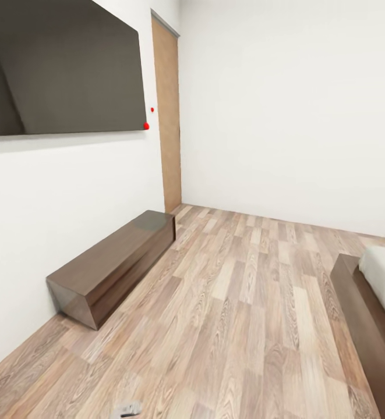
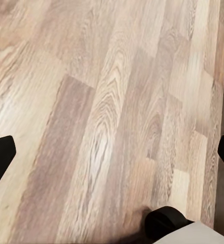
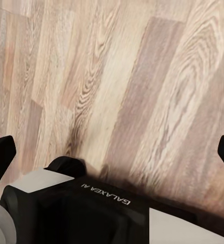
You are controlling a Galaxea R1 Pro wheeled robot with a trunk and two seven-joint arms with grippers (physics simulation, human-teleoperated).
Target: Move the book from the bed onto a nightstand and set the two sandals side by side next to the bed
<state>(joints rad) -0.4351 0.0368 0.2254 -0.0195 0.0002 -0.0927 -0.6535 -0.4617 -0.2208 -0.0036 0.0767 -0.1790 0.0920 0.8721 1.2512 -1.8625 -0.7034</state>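
Room: a bedroom with a pale wood-plank floor (image 1: 239,314), plain white walls (image 1: 285,110) and a light wooden door (image 1: 167,116) in the far corner.
Left wall: a large dark flat screen (image 1: 58,64) hangs above a long low dark brown glossy bench cabinet (image 1: 113,265) that stands on the floor against the wall.
Bed: the corner of the large bed (image 1: 370,317), white mattress on a dark brown wooden frame, shows at the head view's lower right edge, well apart from the bench cabinet across open planks.
Left gripper (image 2: 112,152): two black fingertips (image 2: 0,155) sit at opposite edges of the left wrist view, spread wide, with bare planks between them and nothing held.
Right gripper (image 3: 112,152): black fingertips (image 3: 0,155) likewise spread wide over the floor, holding nothing; the robot's black and white base (image 3: 101,208), lettered GALAXEA AI, lies below it.
Bed relative to grippers: both hang over bare floor; how far the bed lies from either cannot be told.
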